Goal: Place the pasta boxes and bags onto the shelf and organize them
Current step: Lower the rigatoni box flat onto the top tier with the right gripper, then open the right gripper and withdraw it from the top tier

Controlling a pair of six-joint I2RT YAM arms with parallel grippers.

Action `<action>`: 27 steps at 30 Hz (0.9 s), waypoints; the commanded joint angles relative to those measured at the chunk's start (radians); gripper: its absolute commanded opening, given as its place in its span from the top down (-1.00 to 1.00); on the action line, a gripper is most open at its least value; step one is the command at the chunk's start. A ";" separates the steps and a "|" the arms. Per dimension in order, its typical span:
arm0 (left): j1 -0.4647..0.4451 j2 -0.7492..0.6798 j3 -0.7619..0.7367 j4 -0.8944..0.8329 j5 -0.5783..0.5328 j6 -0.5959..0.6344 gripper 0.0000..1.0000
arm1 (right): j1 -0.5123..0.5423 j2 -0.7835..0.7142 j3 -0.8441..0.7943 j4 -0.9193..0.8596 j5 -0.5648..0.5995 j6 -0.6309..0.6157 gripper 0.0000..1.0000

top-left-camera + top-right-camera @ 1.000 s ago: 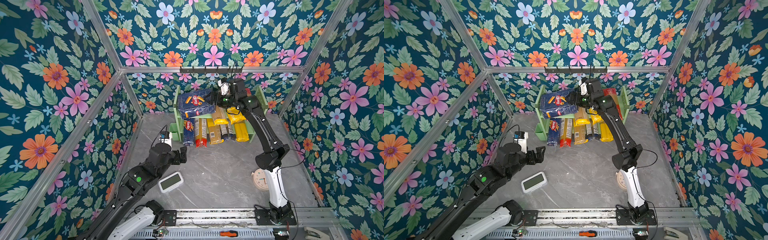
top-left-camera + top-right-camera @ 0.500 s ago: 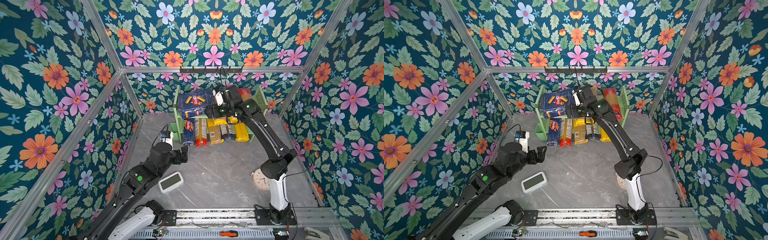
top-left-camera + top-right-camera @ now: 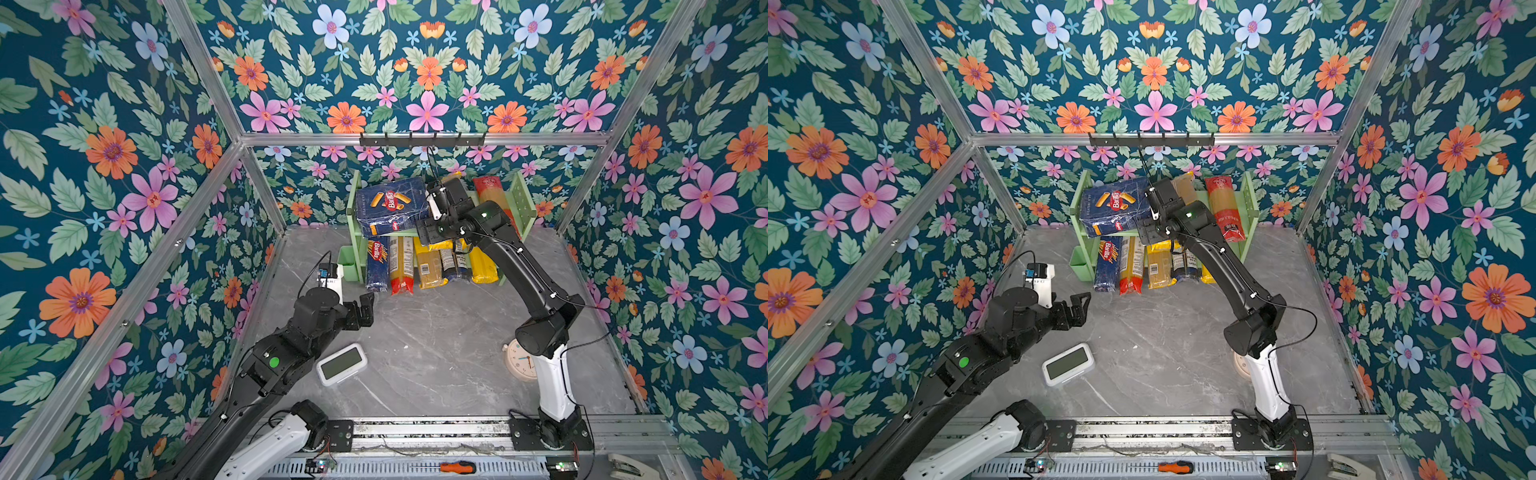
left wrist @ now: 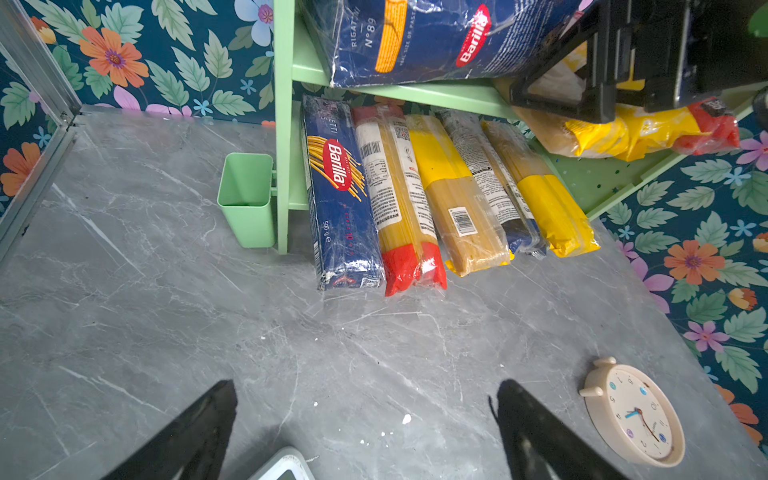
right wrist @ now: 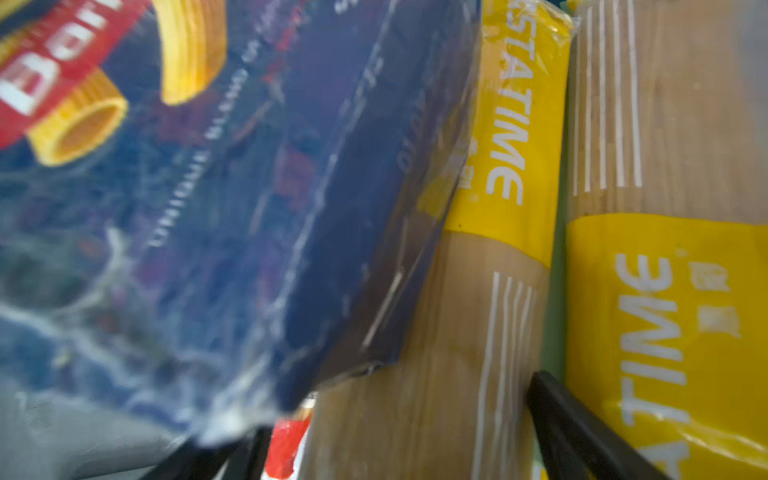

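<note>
Five long packs are laid side by side on the lower tier of the shelf, which is set against the middle of the back edge of the desk. Their near ends jut past the tier's front onto the desk. From the left they are the narrow Barilla spaghetti box, a red-ended bag, a yellow-banded bag, a dark-blue-ended bag and a yellow-ended bag.

On the upper tier the wide Barilla box is placed at the left end, tilted, with its right edge lapped over a PASTATIME bag. A second PASTATIME bag is laid just beside that one, and a red-topped bag is seen at the right end.

The right gripper is held at the front of the upper tier with its jaws spread wide astride the first PASTATIME bag. One finger is set in the gap between the two bags. Whether the bag is pressed cannot be told.

The left gripper is held above the desk in front of the shelf's left end. Its jaws are fully spread and nothing is held between them.

A green cup is hung on the shelf's left side panel. A white digital clock is laid flat near the left arm, and a round cream clock is laid toward the right edge by the right arm. A black hook rail is mounted above the shelf.
</note>
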 commanded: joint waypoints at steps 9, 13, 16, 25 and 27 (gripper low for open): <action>0.002 0.003 0.007 0.018 -0.001 0.013 -0.99 | 0.004 -0.014 -0.001 -0.131 0.196 -0.004 0.02; 0.002 -0.001 0.009 0.014 -0.001 0.014 -0.99 | 0.002 -0.024 0.001 -0.140 0.250 -0.004 0.08; 0.002 -0.010 0.012 0.008 -0.006 0.014 -0.99 | 0.001 -0.025 -0.001 -0.151 0.301 0.003 0.11; 0.002 -0.035 0.012 -0.009 -0.007 0.013 -0.99 | 0.000 -0.016 0.030 -0.180 0.405 0.038 0.13; 0.002 -0.041 0.011 -0.011 -0.007 0.013 -0.99 | 0.000 -0.011 0.040 -0.182 0.399 0.039 0.13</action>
